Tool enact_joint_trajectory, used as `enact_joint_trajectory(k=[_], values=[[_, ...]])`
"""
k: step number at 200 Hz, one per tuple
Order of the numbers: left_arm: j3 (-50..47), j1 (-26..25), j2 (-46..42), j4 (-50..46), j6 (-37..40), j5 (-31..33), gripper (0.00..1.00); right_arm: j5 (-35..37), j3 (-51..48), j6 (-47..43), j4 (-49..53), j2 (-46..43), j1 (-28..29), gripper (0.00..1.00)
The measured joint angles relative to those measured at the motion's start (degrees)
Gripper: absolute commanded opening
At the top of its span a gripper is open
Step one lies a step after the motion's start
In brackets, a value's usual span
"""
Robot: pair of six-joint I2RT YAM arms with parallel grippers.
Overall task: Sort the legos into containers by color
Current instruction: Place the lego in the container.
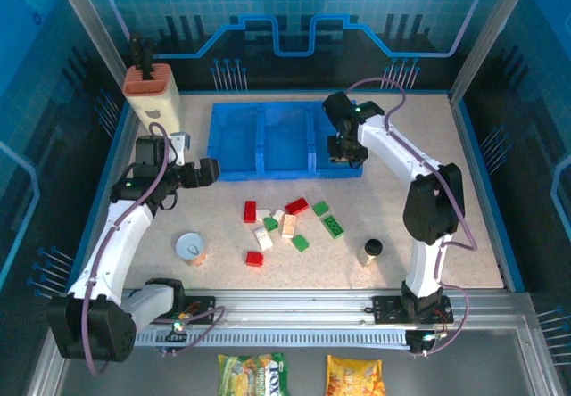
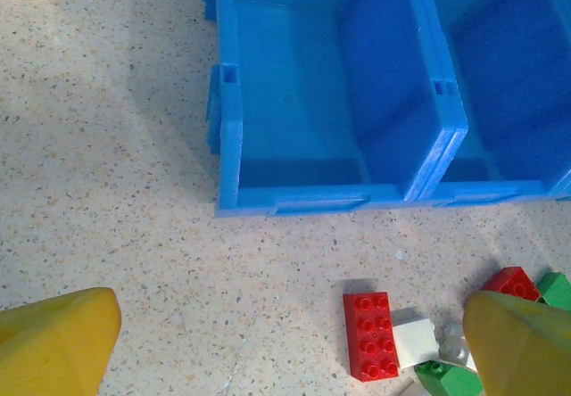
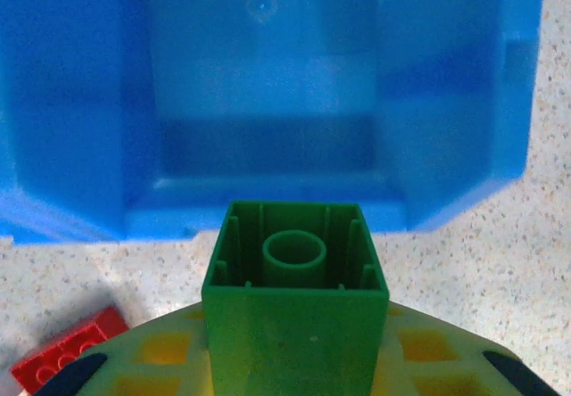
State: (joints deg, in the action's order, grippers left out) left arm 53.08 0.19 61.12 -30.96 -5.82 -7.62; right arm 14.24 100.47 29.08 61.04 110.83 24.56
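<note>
Got right gripper (image 1: 346,151) pinched tight on a hollow green brick (image 3: 294,325) at the glossy blue tray (image 1: 268,175) rim, and left gripper (image 2: 285,342) spread wide beside tray, holding zilch.

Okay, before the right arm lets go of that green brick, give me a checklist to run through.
1. Right gripper shut on green brick: ok.
2. Brick fully over right compartment: cannot tell; it sits near the front wall.
3. That compartment free of other colours: ok.
4. Left gripper open, off by the tray's left corner: ok.
5. Loose legos lie clear of the tray: ok.
</note>
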Motion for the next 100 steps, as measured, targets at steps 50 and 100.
enact_joint_trajectory(k=[50, 100], values=[[0.0, 0.0, 0.0, 0.0, 0.0, 0.0, 0.99, -1.9, 8.2, -2.1, 0.0, 9.9, -2.0, 0.28], [0.0, 0.0, 0.0, 0.0, 0.0, 0.0, 0.99, -4.5, 16.0, -2.9, -0.1, 19.5, -3.2, 0.28]])
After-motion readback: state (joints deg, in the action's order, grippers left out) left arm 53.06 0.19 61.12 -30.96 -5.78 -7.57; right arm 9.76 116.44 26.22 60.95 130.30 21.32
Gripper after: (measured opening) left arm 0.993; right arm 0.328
